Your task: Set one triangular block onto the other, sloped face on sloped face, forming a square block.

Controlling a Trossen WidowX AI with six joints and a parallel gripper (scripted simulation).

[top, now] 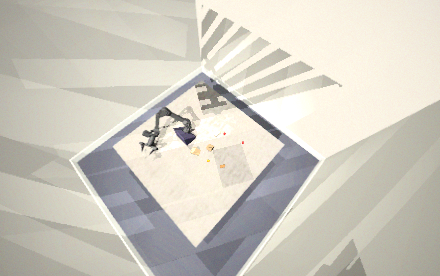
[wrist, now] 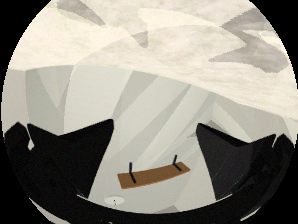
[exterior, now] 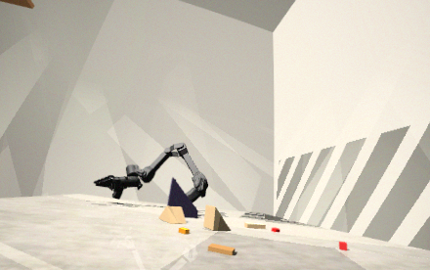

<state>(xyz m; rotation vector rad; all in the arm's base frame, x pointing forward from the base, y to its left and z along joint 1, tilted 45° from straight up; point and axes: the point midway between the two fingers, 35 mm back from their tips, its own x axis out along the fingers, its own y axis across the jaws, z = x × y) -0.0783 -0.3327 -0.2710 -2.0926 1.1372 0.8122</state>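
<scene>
Pale grey-white faceted walls (exterior: 205,73) enclose the room. A bluish-grey floor (top: 125,210) borders the mottled cream tabletop (top: 190,200). Toward three o'clock, slanted grey shadow bars (exterior: 342,186) stripe the right wall.

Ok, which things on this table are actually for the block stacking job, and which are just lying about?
For the job:
- left tan wedge
- right tan wedge
- claw, open and empty, held away from both

Just lying about:
- dark purple wedge by the arm's base
- orange cube
- orange bar
- tan bar
- two red bits
</scene>
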